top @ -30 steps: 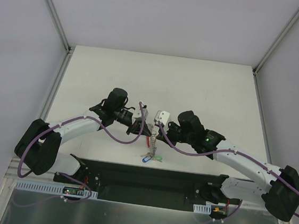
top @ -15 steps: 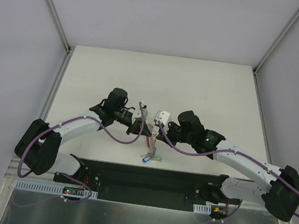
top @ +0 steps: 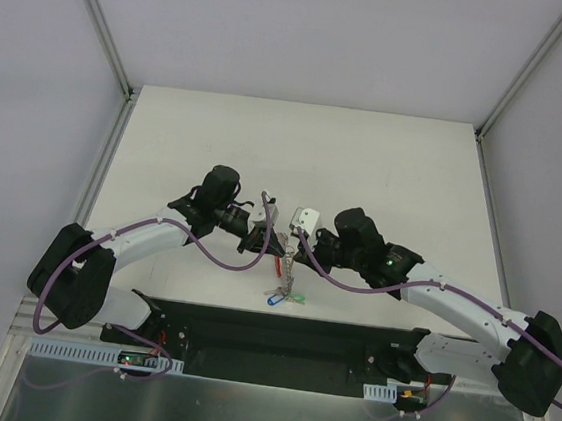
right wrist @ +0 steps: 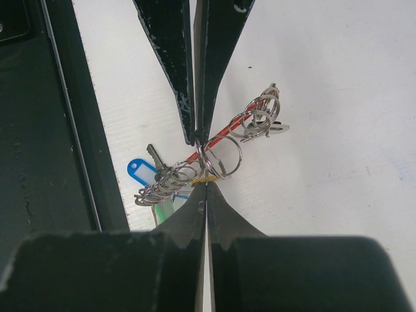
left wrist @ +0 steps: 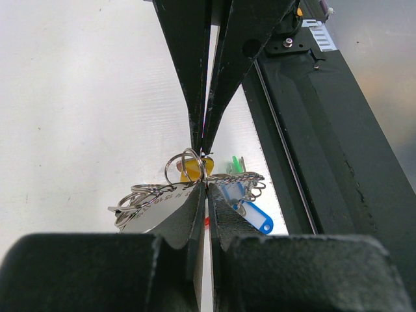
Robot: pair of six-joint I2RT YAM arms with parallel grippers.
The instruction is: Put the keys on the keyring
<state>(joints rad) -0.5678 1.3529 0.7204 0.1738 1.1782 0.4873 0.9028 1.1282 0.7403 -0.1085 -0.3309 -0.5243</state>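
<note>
My left gripper [top: 272, 252] and right gripper [top: 292, 259] meet tip to tip above the table's near edge, both shut. The left gripper [left wrist: 207, 186] pinches the keyring [right wrist: 221, 156] by its thin metal ring. The right gripper [right wrist: 207, 184] pinches a ring next to the yellow-capped key [left wrist: 194, 171]. A chain of small rings [right wrist: 170, 180] hangs between them, with the blue tag [left wrist: 257, 218], a green cap [left wrist: 234, 163], a dark-headed key [right wrist: 154, 156] and a silver tag [left wrist: 153, 204]. The bunch [top: 281, 293] hangs above the table.
A black base plate [top: 278, 333] lies along the table's near edge, just in front of the keys, and also shows in the left wrist view [left wrist: 325, 136]. White walls with metal rails [top: 107, 142] enclose the white table [top: 367, 159] at the left, right and back.
</note>
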